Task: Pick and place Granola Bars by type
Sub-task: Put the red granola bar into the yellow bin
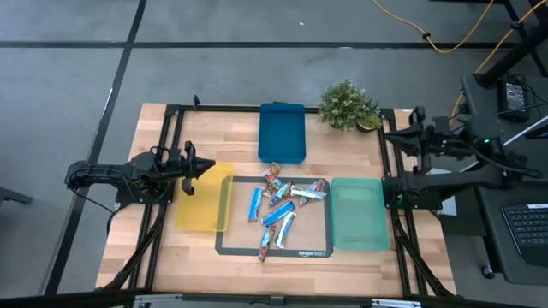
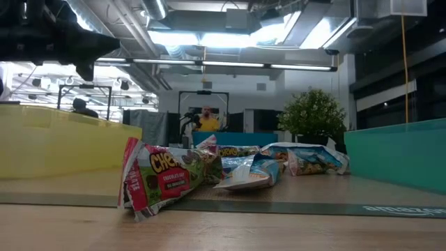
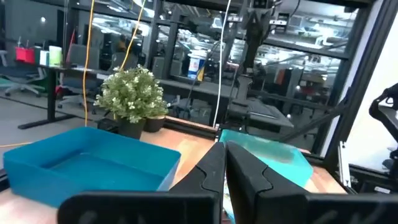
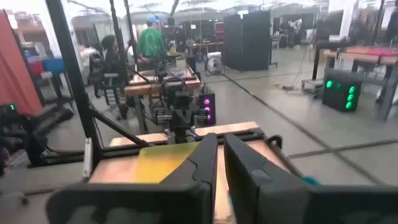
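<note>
Both arms hover, left end effector (image 1: 205, 166) closed, right end effector (image 1: 387, 135) slightly open, both empty.

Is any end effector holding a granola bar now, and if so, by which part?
Nothing is held. The left end effector is shut on nothing and the right end effector is slightly open; the granola bars lie on the mat.

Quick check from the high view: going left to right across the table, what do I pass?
Left hand → yellow tray → granola bars piled on the dark mat → green tray → right hand, at the table's right edge.
</note>
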You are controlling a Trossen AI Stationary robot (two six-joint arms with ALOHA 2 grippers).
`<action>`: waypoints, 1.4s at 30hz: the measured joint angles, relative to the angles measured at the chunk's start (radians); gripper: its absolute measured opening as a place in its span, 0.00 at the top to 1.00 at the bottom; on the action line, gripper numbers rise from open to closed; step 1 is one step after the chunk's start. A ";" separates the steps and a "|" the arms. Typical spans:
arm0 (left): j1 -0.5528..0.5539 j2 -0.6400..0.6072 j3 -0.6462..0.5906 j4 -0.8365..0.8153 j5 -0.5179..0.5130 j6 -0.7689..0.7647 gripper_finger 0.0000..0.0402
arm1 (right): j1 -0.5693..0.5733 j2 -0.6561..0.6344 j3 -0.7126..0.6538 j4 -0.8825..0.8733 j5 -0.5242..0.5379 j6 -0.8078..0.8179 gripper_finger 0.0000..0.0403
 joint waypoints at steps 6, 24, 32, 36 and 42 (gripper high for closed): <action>0.000 0.000 0.000 0.057 0.016 0.000 0.98 | 0.000 0.044 0.047 -0.011 0.001 -0.054 0.92; 0.000 0.000 0.000 0.135 -0.202 -0.331 0.98 | 0.000 0.153 0.046 -0.129 0.001 -0.054 0.92; 0.000 0.000 0.000 0.145 -0.093 -0.407 0.98 | 0.000 0.153 0.046 -0.129 0.001 -0.054 0.92; 0.000 0.000 0.000 0.186 -0.053 -0.416 0.98 | 0.000 0.153 0.046 -0.129 0.001 -0.054 0.92; 0.000 0.020 0.074 0.199 -0.027 -0.414 0.96 | 0.000 0.153 0.046 -0.129 0.001 -0.054 0.92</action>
